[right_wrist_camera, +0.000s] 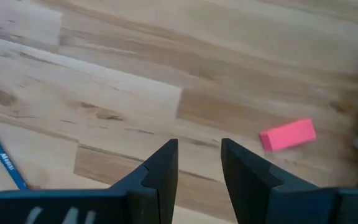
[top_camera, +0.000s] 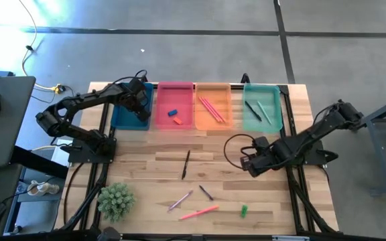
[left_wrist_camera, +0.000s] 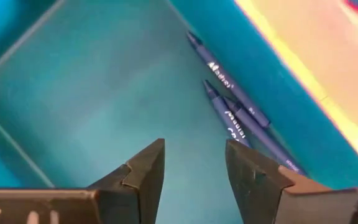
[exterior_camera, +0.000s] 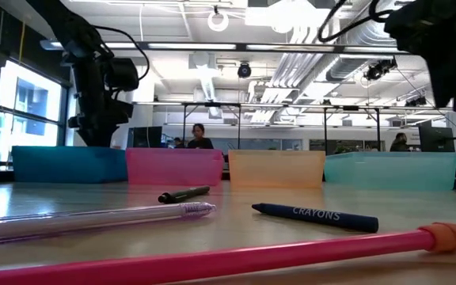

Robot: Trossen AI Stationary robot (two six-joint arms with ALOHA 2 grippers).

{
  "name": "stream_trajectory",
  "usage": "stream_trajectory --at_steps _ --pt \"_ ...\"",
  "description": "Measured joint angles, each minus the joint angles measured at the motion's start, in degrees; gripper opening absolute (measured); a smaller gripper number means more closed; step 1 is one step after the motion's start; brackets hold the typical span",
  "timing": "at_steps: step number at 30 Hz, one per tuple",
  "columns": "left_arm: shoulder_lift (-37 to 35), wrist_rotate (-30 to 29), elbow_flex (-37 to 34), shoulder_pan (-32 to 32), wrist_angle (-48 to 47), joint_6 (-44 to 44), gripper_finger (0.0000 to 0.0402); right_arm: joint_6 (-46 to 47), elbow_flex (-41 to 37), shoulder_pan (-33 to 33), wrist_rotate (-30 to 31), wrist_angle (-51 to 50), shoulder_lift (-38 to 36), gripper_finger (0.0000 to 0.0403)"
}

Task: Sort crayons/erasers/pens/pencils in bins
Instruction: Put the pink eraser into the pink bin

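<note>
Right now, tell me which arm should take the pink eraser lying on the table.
Right. The right gripper hovers open over bare wood with the pink eraser just to one side. The left gripper is open over the blue bin, across the table.

A blue eraser (top_camera: 173, 113) and red eraser (top_camera: 177, 121) lie in the pink bin (top_camera: 174, 87); a green eraser (top_camera: 244, 211) rests on the table.

A light wooden butcher-block table (top_camera: 246, 167) carries everything. Four bins are set in a row along its far edge: blue (top_camera: 122, 119), pink (top_camera: 174, 94), orange (top_camera: 213, 90) and teal-green (top_camera: 263, 92). A black pen (top_camera: 185, 164) lies near the middle. Toward the near edge are found a clear pen (top_camera: 179, 201), a dark crayon (top_camera: 206, 193), a pink pencil (top_camera: 198, 213) and a green eraser (top_camera: 244, 211). A small green plant (top_camera: 116, 201) is placed by the near left corner.
</note>
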Motion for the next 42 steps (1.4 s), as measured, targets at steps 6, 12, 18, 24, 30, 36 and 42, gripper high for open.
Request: stream_trajectory --at_steps 6,12,18,24,30,36,42 --pt "0.0 0.2 4.0 -0.2 -1.4 0.0 0.0155 5.6 0.0 3.5 -1.2 -3.4 0.0 0.0114" --pt "0.0 4.1 7.5 -2.2 -2.1 -2.6 0.0154 8.1 0.0 6.7 -1.2 -6.5 0.0 0.0114" --pt "0.0 5.4 9.2 -7.1 -2.2 -9.1 0.0154 7.9 0.0 9.5 -1.2 -10.2 0.0 0.0114" --pt "0.0 5.4 9.4 -13.9 -1.5 -16.1 0.0154 4.6 0.0 12.3 -1.2 -13.5 -0.7 0.0114" --pt "0.0 5.4 9.4 -21.9 -0.6 -23.4 0.0154 0.1 0.0 14.4 -1.1 -16.9 -4.0 0.0114" --pt "0.0 5.4 9.4 -29.7 -0.6 -30.1 0.0154 -7.0 0.0 15.0 1.7 -18.9 -8.3 0.0114" --pt "0.0 5.4 9.4 -36.7 -0.6 -36.0 0.0154 -18.4 0.0 14.2 1.7 -18.9 -9.2 0.0114"
